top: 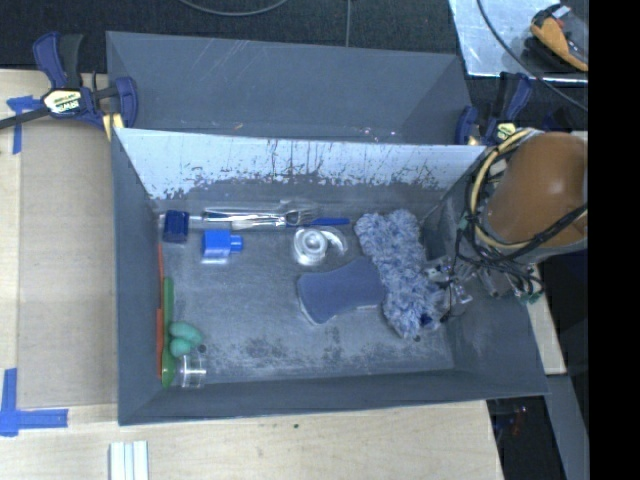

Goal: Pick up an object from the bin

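Lower left of bin (130, 268): green blob (182, 340). Centre: flat blue pad (340, 293). Right of centre: fuzzy grey-blue cloth (395, 263), end effector (443, 293) at its lower right edge, open or closed can't tell. Farther back: silver disc (318, 246), blue block (220, 245), metal tongs (255, 218).

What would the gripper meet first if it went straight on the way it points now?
Probably the fuzzy blue-grey cloth, as the gripper sits at its lower right end; depth is unclear, so I cannot confirm contact.
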You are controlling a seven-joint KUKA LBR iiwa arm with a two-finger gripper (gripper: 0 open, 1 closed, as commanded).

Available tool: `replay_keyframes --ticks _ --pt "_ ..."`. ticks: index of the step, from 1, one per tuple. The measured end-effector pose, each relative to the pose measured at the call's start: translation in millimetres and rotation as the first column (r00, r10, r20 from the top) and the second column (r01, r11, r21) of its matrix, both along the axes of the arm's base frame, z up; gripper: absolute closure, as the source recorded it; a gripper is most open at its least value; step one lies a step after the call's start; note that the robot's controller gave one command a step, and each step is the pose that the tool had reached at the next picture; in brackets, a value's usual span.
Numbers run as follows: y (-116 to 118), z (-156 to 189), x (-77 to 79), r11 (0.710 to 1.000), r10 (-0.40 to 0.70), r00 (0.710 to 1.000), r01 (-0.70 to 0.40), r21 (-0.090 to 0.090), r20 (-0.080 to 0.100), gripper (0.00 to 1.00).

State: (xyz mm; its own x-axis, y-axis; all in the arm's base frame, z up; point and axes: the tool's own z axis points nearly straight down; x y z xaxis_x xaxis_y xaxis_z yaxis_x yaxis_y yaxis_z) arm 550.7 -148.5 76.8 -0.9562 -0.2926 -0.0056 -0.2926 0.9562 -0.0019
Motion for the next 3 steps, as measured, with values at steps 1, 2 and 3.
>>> replay_keyframes --ticks 1,2,3 --pt "-1.4 -1.8 -3.8 0.971 0.241 0.971 -0.241 -0.002 -0.001 1.00" --pt "-1.5 4.4 -5.2 0.927 0.375 0.927 -0.375 -0.001 -0.002 1.00" --pt "-1.7 16.5 -4.6 0.930 0.368 0.930 -0.368 -0.002 0.000 1.00"
